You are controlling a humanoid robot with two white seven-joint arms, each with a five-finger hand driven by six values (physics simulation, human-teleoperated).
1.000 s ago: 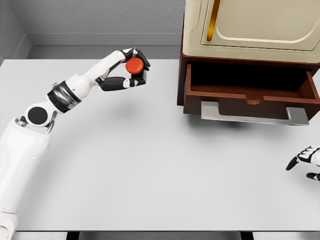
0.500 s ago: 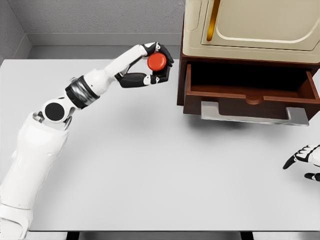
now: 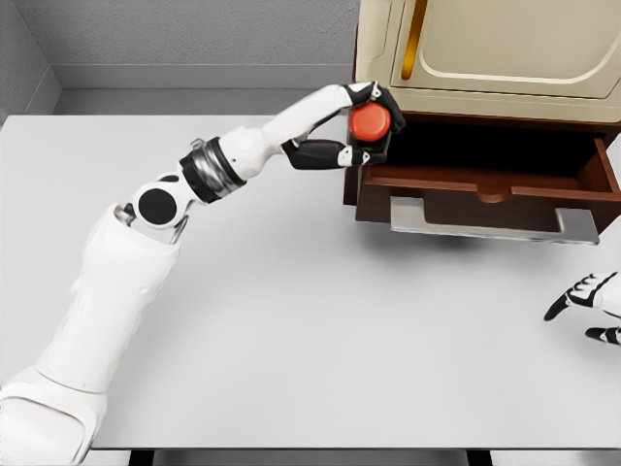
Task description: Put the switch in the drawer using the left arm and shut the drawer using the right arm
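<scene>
At the left end of the open dark-brown wooden drawer (image 3: 485,180), the left hand (image 3: 361,131) is clamped around the round red switch (image 3: 369,121). It looks small, rigid and light, best pinched across its sides. Right hand (image 3: 587,306) rests near the drawer's right, fingers loosely spread.

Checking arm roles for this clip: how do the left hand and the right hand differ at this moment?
The left hand is shut on the red switch; the right hand holds nothing, its fingers spread. The left hand is raised at the left end of the open drawer; the right hand sits low at the picture's right edge, near the table. The left arm shows bent at the elbow; the right hand is partly cut off. Both have white-and-black fingers.
</scene>
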